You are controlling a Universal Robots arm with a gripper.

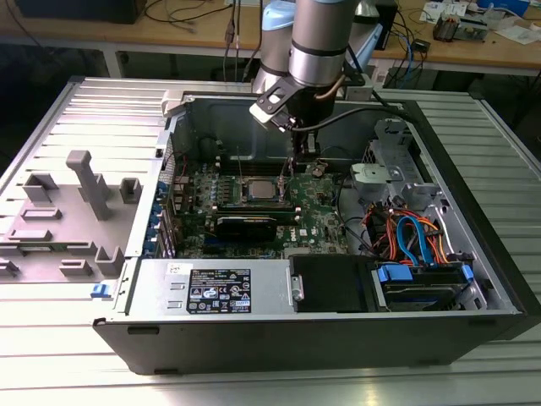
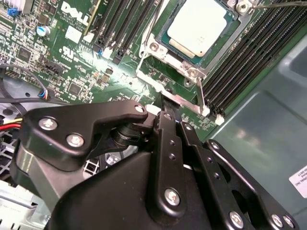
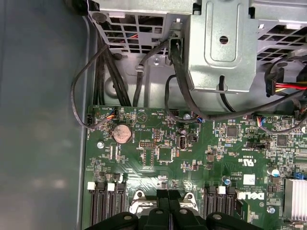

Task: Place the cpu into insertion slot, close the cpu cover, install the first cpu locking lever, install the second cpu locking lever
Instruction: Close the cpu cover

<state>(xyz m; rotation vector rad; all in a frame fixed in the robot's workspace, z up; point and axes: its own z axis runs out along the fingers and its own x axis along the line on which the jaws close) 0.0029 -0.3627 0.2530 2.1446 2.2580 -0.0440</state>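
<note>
Arm [image 1: 317, 42]: reaches down into the open case [image 1: 338, 338], which lies on the ribbed metal surface [image 1: 51, 372].
Fingers: closed, tips together; gripper [image 2: 165, 101] low over the motherboard [image 2: 72, 62]. Whether anything is pinched between the tips cannot be told.
Cpu [image 2: 197, 26]: seated flat in the slot [image 2: 191, 72], silvery top showing, near the fingertips but apart from them. In the exterior view it lies just beside the fingers, toward that view's left.
Cover [image 2: 218, 45]: silver frame standing raised open beside the cpu; its nearest edge is just ahead of the fingertips.
Lever [image 2: 200, 93]: thin metal rod just beside the fingertips, at the frame's corner; contact with the fingers cannot be told.
Memory slots [image 2: 259, 57]: long black rows flanking the slot, beyond the lever from the fingers.
Coin cell [image 3: 122, 133]: on the board, a short way from the fingers, towards the case wall.
Cables [image 1: 414, 237]: orange and blue bundle, far from the fingers toward the exterior view's right.
Grey fixture plate [image 1: 76, 211]: outside the case, well away from the fingers toward the exterior view's left.
</note>
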